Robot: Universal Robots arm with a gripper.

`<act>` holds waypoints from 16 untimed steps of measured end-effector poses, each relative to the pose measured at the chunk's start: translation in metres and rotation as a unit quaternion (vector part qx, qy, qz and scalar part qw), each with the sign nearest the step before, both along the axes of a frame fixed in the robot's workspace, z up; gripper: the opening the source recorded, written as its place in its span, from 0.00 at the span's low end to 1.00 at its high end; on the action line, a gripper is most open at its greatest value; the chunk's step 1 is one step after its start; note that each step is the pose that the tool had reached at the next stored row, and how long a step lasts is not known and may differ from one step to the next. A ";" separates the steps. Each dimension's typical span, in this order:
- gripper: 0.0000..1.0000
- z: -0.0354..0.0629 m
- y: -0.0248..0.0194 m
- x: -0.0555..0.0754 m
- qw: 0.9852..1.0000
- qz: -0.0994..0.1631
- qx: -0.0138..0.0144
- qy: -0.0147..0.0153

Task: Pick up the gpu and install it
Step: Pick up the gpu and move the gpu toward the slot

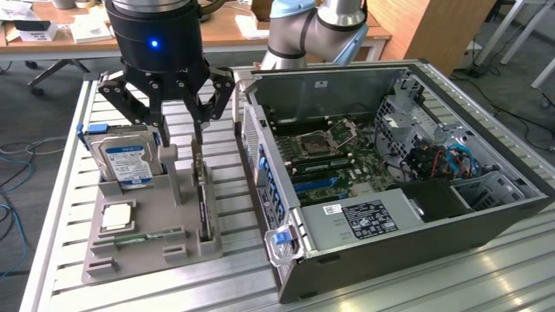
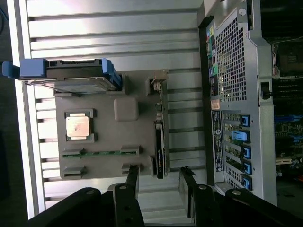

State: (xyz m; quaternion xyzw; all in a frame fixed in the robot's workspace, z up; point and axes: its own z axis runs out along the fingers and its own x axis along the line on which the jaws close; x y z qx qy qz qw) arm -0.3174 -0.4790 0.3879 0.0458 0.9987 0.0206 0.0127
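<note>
Gripper [image 1: 179, 133]: black fingers spread apart, holding nothing. Gpu [image 1: 202, 207]: thin dark card on edge in a slot of the matte grey holder [image 1: 147, 257], below the fingertips. Wrist view adds its silver bracket [image 2: 160, 79]; exterior view, the open metal case [image 1: 485, 214] alongside.

A grey holder [image 1: 147, 260] is resting on the slatted table [image 1: 416, 286]. In it, a blue-labelled hard drive [image 1: 127, 160] is standing upright, a processor [image 1: 117, 218] is lying flat, and a green memory stick [image 1: 143, 239] is sitting slotted. An open computer case [image 1: 390, 250] is lying just beside the holder.
</note>
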 end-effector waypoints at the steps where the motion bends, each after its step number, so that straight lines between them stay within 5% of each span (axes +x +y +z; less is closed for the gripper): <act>1: 0.47 0.0000 0.0000 0.000 1.000 0.000 0.000 0.000; 16: 0.47 -0.0067 0.0000 0.000 1.000 -0.001 0.000 0.000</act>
